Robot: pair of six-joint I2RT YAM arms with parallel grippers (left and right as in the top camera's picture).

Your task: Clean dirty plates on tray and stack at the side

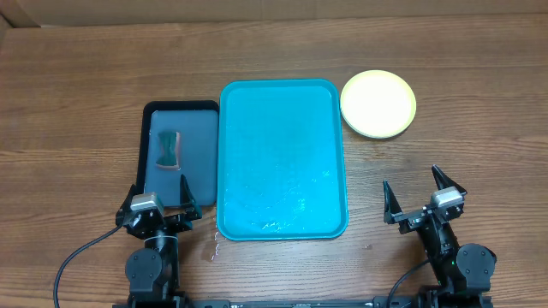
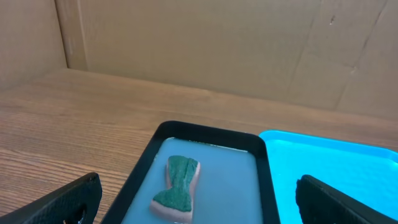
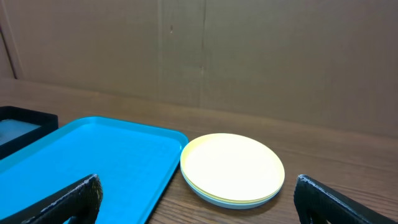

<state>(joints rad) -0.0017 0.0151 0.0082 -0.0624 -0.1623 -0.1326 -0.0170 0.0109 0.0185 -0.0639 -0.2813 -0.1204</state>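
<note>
The teal tray (image 1: 282, 111) lies in the middle of the table with no plates on it, only water drops near its front. It also shows in the left wrist view (image 2: 336, 162) and the right wrist view (image 3: 81, 162). The plates (image 1: 378, 103) sit in one stack to the right of the tray's far corner, a pale yellow-green one on top; the stack (image 3: 233, 168) shows no smear on its top face. My left gripper (image 1: 163, 204) is open and empty at the front left. My right gripper (image 1: 424, 198) is open and empty at the front right.
A dark navy-black tray (image 1: 147, 162) holding shallow water lies against the teal tray's left side. A green-topped sponge (image 1: 169, 147) rests in it, also in the left wrist view (image 2: 177, 186). A cardboard wall (image 3: 249, 56) stands behind the table.
</note>
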